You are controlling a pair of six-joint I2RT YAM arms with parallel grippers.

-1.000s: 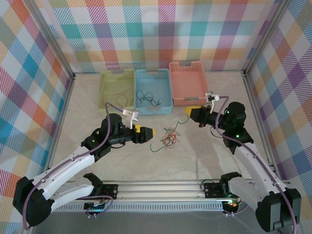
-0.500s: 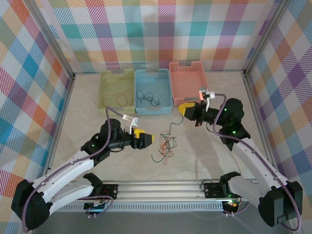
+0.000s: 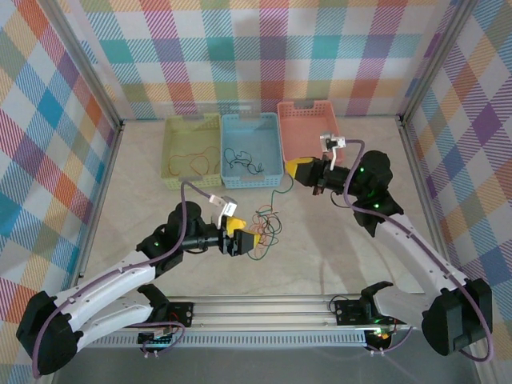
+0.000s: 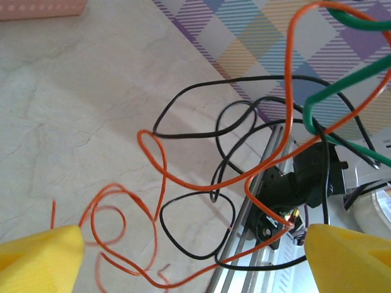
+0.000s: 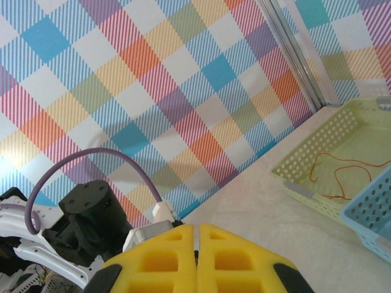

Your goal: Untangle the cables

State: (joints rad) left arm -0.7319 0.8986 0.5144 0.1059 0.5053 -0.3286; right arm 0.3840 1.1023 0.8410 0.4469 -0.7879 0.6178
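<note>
Orange, black cables (image 3: 262,226) within splayed left end effector (image 4: 194,241); right end effector (image 3: 296,171) seemingly clenched.

Three baskets stood in a row at upper centre of the top view: left basket (image 3: 192,120), middle basket (image 3: 250,118), right basket (image 3: 308,132). Loose cables (image 3: 188,160) lay in the first two. Below them, mid-table (image 3: 336,240), lay the tangle of cables (image 3: 262,224). The left gripper (image 3: 244,242) sat at its lower left. A cable (image 3: 280,196) ran up-right to the right gripper (image 3: 298,170), just below the right basket.
</note>
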